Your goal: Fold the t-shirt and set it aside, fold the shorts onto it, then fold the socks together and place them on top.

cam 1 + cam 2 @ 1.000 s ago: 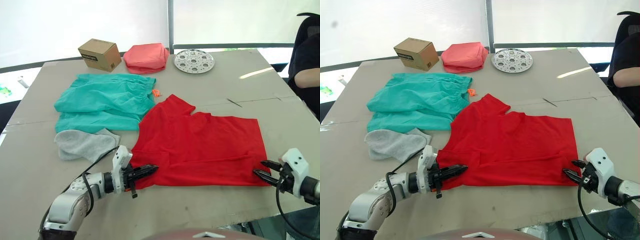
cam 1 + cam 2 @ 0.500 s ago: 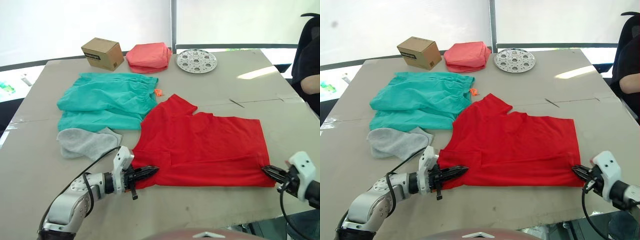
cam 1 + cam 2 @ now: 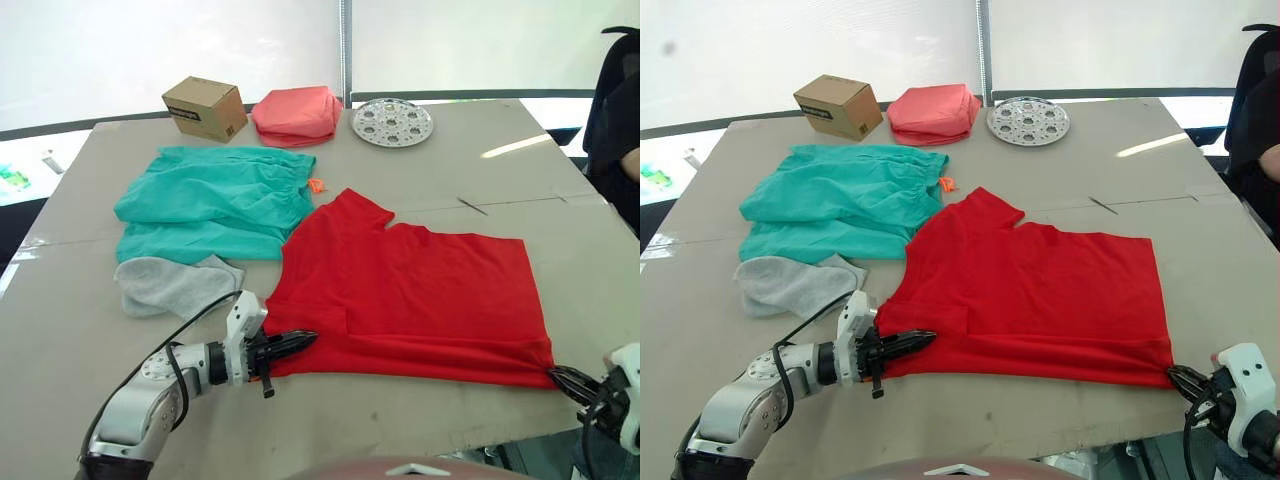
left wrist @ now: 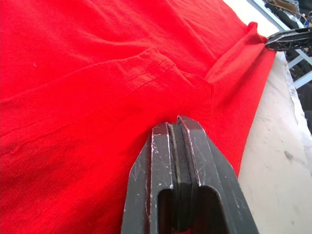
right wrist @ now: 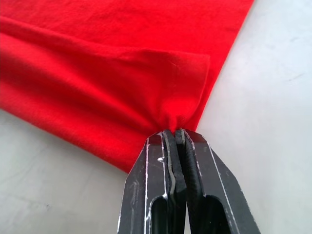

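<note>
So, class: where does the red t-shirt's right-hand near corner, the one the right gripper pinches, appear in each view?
Left eye: t-shirt corner at lower right, by the right gripper.
Right eye: lower right, near the table edge.
Left wrist: far, at the upper right.
Right wrist: centre, at the fingertips.
Shared landmark: the t-shirt's near hem.

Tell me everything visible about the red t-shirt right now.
The t-shirt is bright red, soft knit fabric, lying mostly flat on the table with one short sleeve pointing to the far side of the table, past the shorts, whose edge it meets. Its near hem is stretched between both tools: the left tool is shut on the near left corner, the right tool on the near right corner, where the cloth bunches.
</note>
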You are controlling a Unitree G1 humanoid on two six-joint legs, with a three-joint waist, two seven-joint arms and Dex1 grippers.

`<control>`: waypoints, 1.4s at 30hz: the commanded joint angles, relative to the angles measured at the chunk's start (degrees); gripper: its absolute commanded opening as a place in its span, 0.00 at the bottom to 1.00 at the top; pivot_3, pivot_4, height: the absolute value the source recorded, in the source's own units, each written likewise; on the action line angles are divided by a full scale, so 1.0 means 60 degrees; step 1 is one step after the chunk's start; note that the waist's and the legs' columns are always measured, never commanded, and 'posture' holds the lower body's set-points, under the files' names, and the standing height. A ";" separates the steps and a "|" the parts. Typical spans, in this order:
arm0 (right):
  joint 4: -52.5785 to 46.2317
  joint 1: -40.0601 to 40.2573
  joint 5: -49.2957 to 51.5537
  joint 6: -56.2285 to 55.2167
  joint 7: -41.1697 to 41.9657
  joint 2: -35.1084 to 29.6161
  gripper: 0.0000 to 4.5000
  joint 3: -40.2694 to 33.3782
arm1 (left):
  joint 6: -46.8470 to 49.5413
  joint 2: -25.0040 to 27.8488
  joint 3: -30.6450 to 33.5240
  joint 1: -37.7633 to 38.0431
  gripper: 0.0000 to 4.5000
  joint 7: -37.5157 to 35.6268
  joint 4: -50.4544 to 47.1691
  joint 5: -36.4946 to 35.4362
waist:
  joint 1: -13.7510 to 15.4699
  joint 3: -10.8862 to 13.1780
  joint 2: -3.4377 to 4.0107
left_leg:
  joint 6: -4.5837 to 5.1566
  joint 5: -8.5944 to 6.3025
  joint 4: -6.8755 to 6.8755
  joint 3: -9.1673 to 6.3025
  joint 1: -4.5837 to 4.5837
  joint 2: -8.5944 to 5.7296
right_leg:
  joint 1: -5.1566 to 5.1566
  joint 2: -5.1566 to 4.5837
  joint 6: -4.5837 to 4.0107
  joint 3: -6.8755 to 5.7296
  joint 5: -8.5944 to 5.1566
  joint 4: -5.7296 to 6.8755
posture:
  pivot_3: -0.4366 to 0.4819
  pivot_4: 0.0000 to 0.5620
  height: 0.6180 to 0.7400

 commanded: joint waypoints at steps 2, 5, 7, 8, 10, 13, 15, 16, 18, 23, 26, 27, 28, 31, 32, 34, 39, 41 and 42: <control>-0.0124 0.0540 0.0015 -0.0597 0.0668 -0.0170 0.22 -0.0593 | -0.0192 -0.0011 -0.0100 0.0178 0.00 -0.0066 0.0066 0.0146 | 0.0024 0.0000 0.0002 | 0.0001 -0.0001 0.0000 0.0000 -0.0001 0.0000 | 0.0000 -0.0005 0.0000 -0.0003 0.0000 0.0000 | 0.48 0.27 1.00; -0.0397 0.0430 0.2051 -0.0338 0.1465 0.0011 0.43 -0.1644 | -0.0334 0.0000 -0.0055 0.0243 0.00 -0.0159 0.0136 0.0141 | 0.0010 0.0016 0.0027 | 0.0001 -0.0001 -0.0018 -0.0006 0.0001 0.0000 | 0.0000 -0.0004 0.0001 -0.0008 -0.0001 -0.0007 | 0.48 0.27 1.00; -0.0715 0.0346 0.3516 0.0105 0.1903 -0.0007 0.37 -0.2016 | -0.0450 0.0003 -0.0060 0.0285 0.00 -0.0232 0.0193 0.0181 | -0.0011 0.0022 0.0033 | 0.0001 -0.0001 -0.0019 -0.0006 0.0001 0.0000 | -0.0001 -0.0003 0.0001 -0.0006 -0.0001 -0.0008 | 0.48 0.27 1.00; -0.0912 0.0299 0.3874 0.0232 0.1953 -0.0047 0.27 -0.1941 | -0.0482 -0.0001 -0.0060 0.0288 0.00 -0.0257 0.0227 0.0184 | -0.0021 0.0020 0.0032 | 0.0002 -0.0001 -0.0022 -0.0006 0.0004 0.0000 | 0.0000 -0.0004 0.0001 -0.0005 -0.0001 -0.0008 | 0.48 0.27 1.00; -0.1270 0.0014 0.3999 0.0270 0.1763 -0.0027 0.07 -0.1502 | -0.0558 -0.0023 -0.0061 0.0284 0.00 -0.0285 0.0310 0.0216 | -0.0030 0.0021 0.0024 | 0.0002 -0.0001 -0.0029 -0.0015 0.0005 0.0001 | -0.0001 -0.0003 0.0001 -0.0007 -0.0001 -0.0007 | 0.48 0.27 1.00; -0.1463 -0.0900 0.2707 -0.0057 0.1034 0.0119 0.01 0.0336 | -0.0690 -0.0088 -0.0072 0.0297 0.00 -0.0262 0.0420 0.0279 | -0.0049 0.0024 0.0023 | 0.0001 -0.0002 -0.0030 -0.0019 0.0005 0.0001 | -0.0001 -0.0004 0.0001 -0.0010 -0.0001 -0.0008 | 0.48 0.27 1.00; -0.1059 -0.1408 0.1040 -0.0646 0.0553 0.0129 0.01 0.1756 | -0.0786 -0.0119 -0.0105 0.0335 0.00 -0.0273 0.0455 0.0341 | -0.0052 0.0024 0.0026 | 0.0001 -0.0002 -0.0029 -0.0019 0.0003 0.0001 | -0.0002 -0.0009 0.0001 -0.0012 -0.0001 -0.0010 | 0.48 0.27 1.00; -0.0743 -0.1746 0.0536 -0.0746 0.0087 0.0357 0.01 0.2231 | -0.0831 -0.0132 -0.0118 0.0362 0.00 -0.0264 0.0462 0.0371 | -0.0035 0.0023 0.0022 | 0.0000 -0.0002 -0.0026 -0.0016 0.0004 0.0000 | -0.0003 -0.0013 0.0001 -0.0016 -0.0001 -0.0010 | 0.48 0.27 1.00; -0.0166 -0.2033 -0.0045 -0.0996 -0.0451 0.0772 0.01 0.2756 | -0.0923 -0.0160 -0.0121 0.0413 0.00 -0.0231 0.0495 0.0417 | -0.0021 0.0021 0.0023 | 0.0000 -0.0001 -0.0024 -0.0018 -0.0006 0.0000 | -0.0005 -0.0016 0.0001 -0.0031 -0.0001 -0.0010 | 0.48 0.27 1.00; 0.0898 -0.0998 -0.0621 -0.2021 -0.0463 0.1078 0.01 0.2295 | -0.1137 -0.0197 -0.0091 0.0525 0.00 -0.0195 0.0686 0.0466 | 0.0054 -0.0028 0.0048 | 0.0010 0.0004 -0.0039 -0.0019 -0.0008 -0.0004 | -0.0006 -0.0013 -0.0012 -0.0044 -0.0011 -0.0016 | 0.48 0.27 1.00; 0.1721 -0.0961 -0.0658 -0.2804 -0.0812 0.1253 0.01 0.1473 | -0.1260 -0.0229 -0.0126 0.0581 0.00 -0.0209 0.0833 0.0492 | 0.0063 -0.0039 0.0027 | 0.0008 0.0000 -0.0038 -0.0020 -0.0004 -0.0004 | -0.0004 -0.0009 -0.0012 -0.0072 -0.0019 -0.0013 | 0.48 0.27 1.00; 0.1948 -0.1100 -0.0575 -0.2962 -0.0977 0.1357 0.01 0.1211 | -0.1276 -0.0250 -0.0140 0.0599 0.00 -0.0197 0.0858 0.0482 | 0.0062 -0.0042 0.0021 | -0.0006 -0.0009 -0.0027 -0.0020 -0.0002 -0.0004 | -0.0002 -0.0011 -0.0009 -0.0075 -0.0019 -0.0009 | 0.48 0.27 1.00; 0.2115 -0.1257 -0.0477 -0.3113 -0.1112 0.1459 0.01 0.0987 | -0.1302 -0.0273 -0.0159 0.0617 0.00 -0.0184 0.0883 0.0484 | 0.0055 -0.0041 0.0020 | -0.0010 -0.0011 -0.0021 -0.0020 -0.0003 -0.0004 | 0.0000 -0.0011 -0.0009 -0.0074 -0.0019 -0.0009 | 0.48 0.27 1.00; 0.1938 -0.1576 0.0009 -0.3257 -0.0941 0.1564 0.01 0.0741 | -0.1344 -0.0421 -0.0097 0.0669 0.00 -0.0112 0.0840 0.0342 | 0.0000 -0.0032 0.0042 | -0.0010 -0.0015 -0.0013 -0.0016 -0.0005 -0.0004 | 0.0000 -0.0030 -0.0007 -0.0036 -0.0020 -0.0012 | 0.48 0.27 1.00; 0.1699 -0.1615 0.0218 -0.3095 -0.0819 0.1517 0.01 0.0769 | -0.1323 -0.0449 -0.0055 0.0665 0.00 -0.0095 0.0806 0.0289 | -0.0026 -0.0028 0.0050 | -0.0009 -0.0015 -0.0014 -0.0015 -0.0005 -0.0004 | 0.0000 -0.0033 -0.0006 -0.0033 -0.0020 -0.0011 | 0.48 0.27 1.00; 0.1300 -0.1716 0.0359 -0.2911 -0.0590 0.1308 0.07 0.0901 | -0.1058 -0.0463 0.0105 0.0636 0.00 -0.0127 0.0681 0.0002 | -0.0049 -0.0017 0.0070 | -0.0009 -0.0015 -0.0022 -0.0016 0.0002 -0.0004 | 0.0000 -0.0034 -0.0006 -0.0036 -0.0020 -0.0008 | 0.48 0.27 1.00; -0.0037 -0.1701 0.0971 -0.1942 0.0431 0.0000 0.59 0.1010 | 0.0014 0.0167 0.0812 0.0693 0.24 -0.0611 -0.0233 -0.1194 | -0.0043 0.0015 0.0044 | 0.0034 0.0009 -0.0042 -0.0033 0.0002 0.0002 | -0.0009 -0.0001 -0.0009 -0.0107 -0.0022 -0.0005 | 0.48 0.27 1.00; -0.0595 -0.1386 0.1317 -0.1711 0.1463 -0.0901 0.59 0.0642 | 0.0026 0.0782 0.1305 0.0969 0.24 -0.1133 -0.0715 -0.1403 | -0.0032 0.0041 0.0012 | 0.0031 0.0007 -0.0038 -0.0043 -0.0007 0.0004 | -0.0009 0.0004 -0.0020 -0.0118 -0.0028 -0.0006 | 0.48 0.27 1.00; -0.0706 -0.1295 0.1329 -0.1752 0.1824 -0.1204 0.59 0.0530 | -0.0114 0.1103 0.1468 0.1205 0.24 -0.1519 -0.0881 -0.1379 | -0.0028 0.0054 -0.0002 | 0.0024 -0.0001 -0.0013 -0.0042 -0.0017 0.0004 | -0.0008 -0.0004 -0.0023 -0.0116 -0.0030 -0.0003 | 0.48 0.27 1.00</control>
